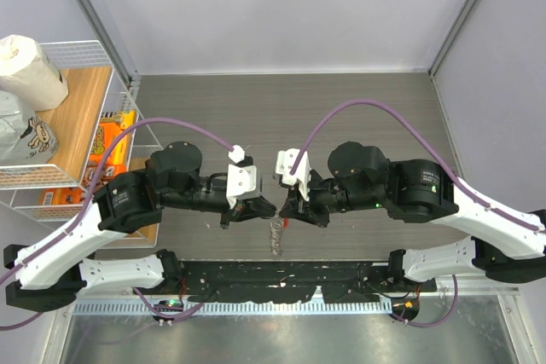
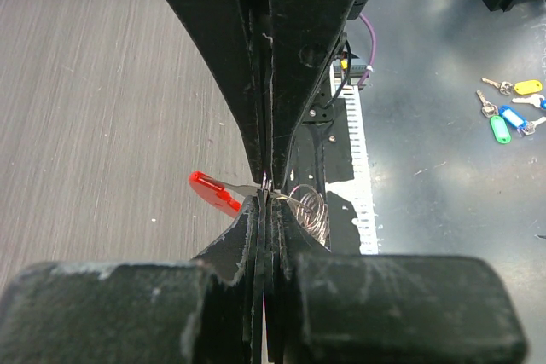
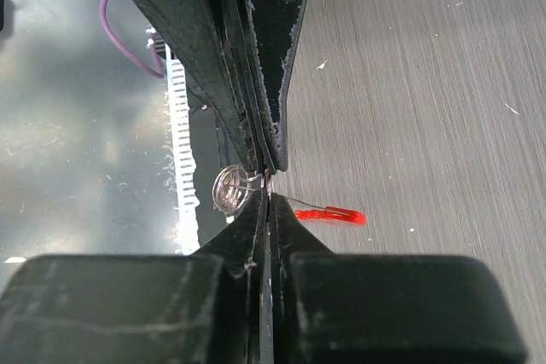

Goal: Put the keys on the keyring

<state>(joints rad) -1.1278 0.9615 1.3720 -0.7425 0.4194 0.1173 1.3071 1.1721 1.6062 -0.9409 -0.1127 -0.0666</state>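
The keyring is a red strip (image 2: 213,191) joined by thin metal to a silvery coil (image 2: 311,206). It is held in the air near the table's front edge, and the coil hangs down in the top view (image 1: 275,238). My left gripper (image 2: 266,204) and right gripper (image 3: 269,196) meet tip to tip (image 1: 278,209). Both are shut on the thin metal between the red strip (image 3: 333,214) and the coil (image 3: 229,191). The black-headed key does not show; it may be hidden between the fingers.
A wire shelf (image 1: 115,91) with bags and snack boxes stands at the left. Several keys with coloured tags (image 2: 510,112) lie on the grey metal surface beyond the table's front edge. The black mounting plate (image 1: 281,283) and purple cables (image 1: 358,108) are near the arms.
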